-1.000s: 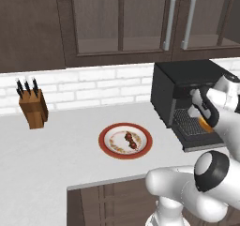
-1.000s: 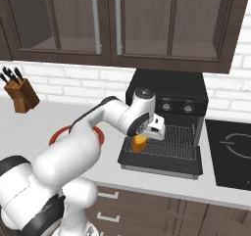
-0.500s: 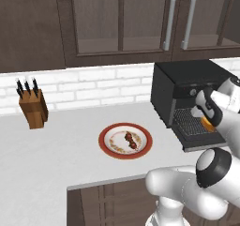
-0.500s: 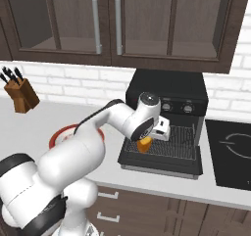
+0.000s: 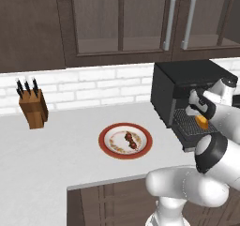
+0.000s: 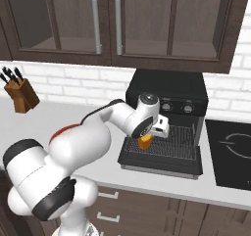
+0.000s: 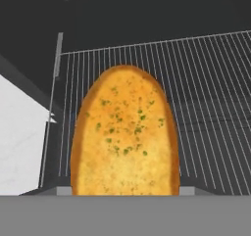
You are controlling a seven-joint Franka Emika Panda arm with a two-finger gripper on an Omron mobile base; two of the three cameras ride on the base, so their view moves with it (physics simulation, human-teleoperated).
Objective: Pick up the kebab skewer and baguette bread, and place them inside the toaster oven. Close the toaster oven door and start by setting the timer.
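Left base view: the white arm is reaching toward the open toaster oven (image 5: 187, 86) at the right end of the counter (image 5: 61, 159). The gripper (image 5: 200, 118) is holding the baguette bread (image 5: 202, 122) just above the wire rack (image 5: 186, 123), at the mouth of the oven. The kebab skewer (image 5: 131, 140) is lying on a red-rimmed plate (image 5: 108, 144) well apart from the oven, near the counter's middle. A wooden knife block (image 5: 33, 108) is standing at the far left, against the white brick wall.

Right base view: the toaster oven door (image 6: 162, 162) is hanging folded down and flat, its inner face turned up. The loaf (image 6: 144, 142) is hanging below the gripper (image 6: 147, 138), over the front of the rack (image 6: 176, 139). Grey knobs (image 6: 176, 107) are sitting in a row above the opening. A black cooktop (image 6: 230, 154) is lying just beside the oven on the right.

Hand view: the golden, herb-flecked loaf (image 7: 125, 137) is standing lengthwise between the jaws, which are closed on it, with the rack wires (image 7: 211, 93) running beneath and behind it.
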